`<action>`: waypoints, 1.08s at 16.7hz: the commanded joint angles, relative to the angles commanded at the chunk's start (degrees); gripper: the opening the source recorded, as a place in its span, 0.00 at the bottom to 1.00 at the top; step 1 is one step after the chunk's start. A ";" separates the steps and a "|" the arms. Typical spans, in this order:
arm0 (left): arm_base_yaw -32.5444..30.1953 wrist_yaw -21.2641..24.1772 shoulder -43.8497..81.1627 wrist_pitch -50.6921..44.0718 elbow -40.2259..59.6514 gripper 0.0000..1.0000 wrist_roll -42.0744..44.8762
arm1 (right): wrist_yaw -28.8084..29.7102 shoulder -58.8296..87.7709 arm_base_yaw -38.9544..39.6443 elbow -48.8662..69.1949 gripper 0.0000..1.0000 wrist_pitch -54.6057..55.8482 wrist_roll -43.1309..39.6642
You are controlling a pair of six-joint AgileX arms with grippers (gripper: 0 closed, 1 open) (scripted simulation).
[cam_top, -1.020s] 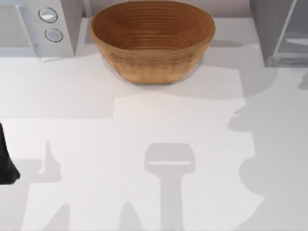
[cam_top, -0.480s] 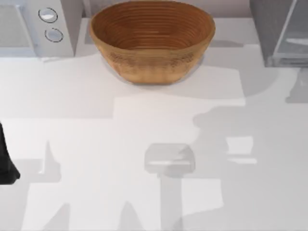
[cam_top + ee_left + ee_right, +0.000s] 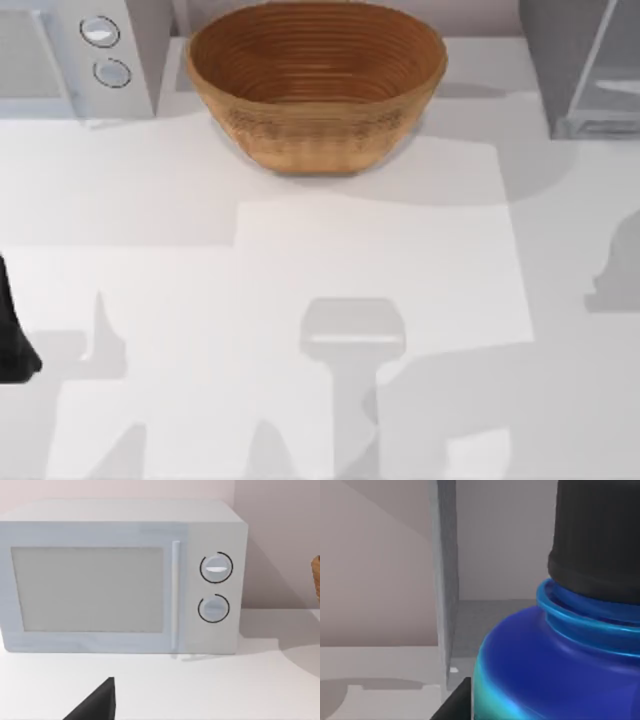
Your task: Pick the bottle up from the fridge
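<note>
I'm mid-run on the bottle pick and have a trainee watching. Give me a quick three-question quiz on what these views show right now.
1. True or false: the woven basket stands on the table between the white appliance with two dials and the fridge.
2. In the right wrist view, what colour is the cap of the bottle? A) white B) black C) red
3. Fill in: the left wrist view faces the white appliance, whose two round ____ sit one above the other beside its door handle.

Key
1. True: it sits at the far middle of the table, appliance at the left, fridge at the right.
2. B, black, above a blue body.
3. dials
</note>
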 joint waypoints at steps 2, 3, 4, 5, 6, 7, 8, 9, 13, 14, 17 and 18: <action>0.00 0.00 0.00 0.00 0.00 1.00 0.00 | 1.40 -10.36 1.53 -3.86 0.00 -6.01 -0.10; 0.00 0.00 0.00 0.00 0.00 1.00 0.00 | 2.08 -15.09 2.27 -5.59 0.00 -8.74 -0.18; 0.00 0.00 0.00 0.00 0.00 1.00 0.00 | 2.73 -19.39 2.99 -7.18 0.00 -11.27 -0.27; 0.00 0.00 0.00 0.00 0.00 1.00 0.00 | 3.33 -23.10 3.66 -8.60 0.00 -13.57 -0.36; 0.00 0.00 0.00 0.00 0.00 1.00 0.00 | 3.87 -26.21 4.28 -9.84 0.00 -15.60 -0.46; 0.00 0.00 0.00 0.00 0.00 1.00 0.00 | 4.34 -28.71 4.81 -10.88 0.00 -17.31 -0.55; 0.00 0.00 0.00 0.00 0.00 1.00 0.00 | 4.71 -30.59 5.23 -11.65 0.00 -18.63 -0.63; 0.00 0.00 0.00 0.00 0.00 1.00 0.00 | 4.97 -31.85 5.51 -12.14 0.00 -19.51 -0.69; 0.00 0.00 0.00 0.00 0.00 1.00 0.00 | 5.11 -32.57 5.66 -12.40 0.00 -19.98 -0.72; 0.00 0.00 0.00 0.00 0.00 1.00 0.00 | 5.11 -32.57 5.66 -12.40 0.00 -19.98 -0.72; 0.00 0.00 0.00 0.00 0.00 1.00 0.00 | 5.44 -31.92 5.90 -11.97 0.00 -19.36 -0.70; 0.00 0.00 0.00 0.00 0.00 1.00 0.00 | 6.32 -31.03 6.75 -11.36 0.00 -18.27 -0.88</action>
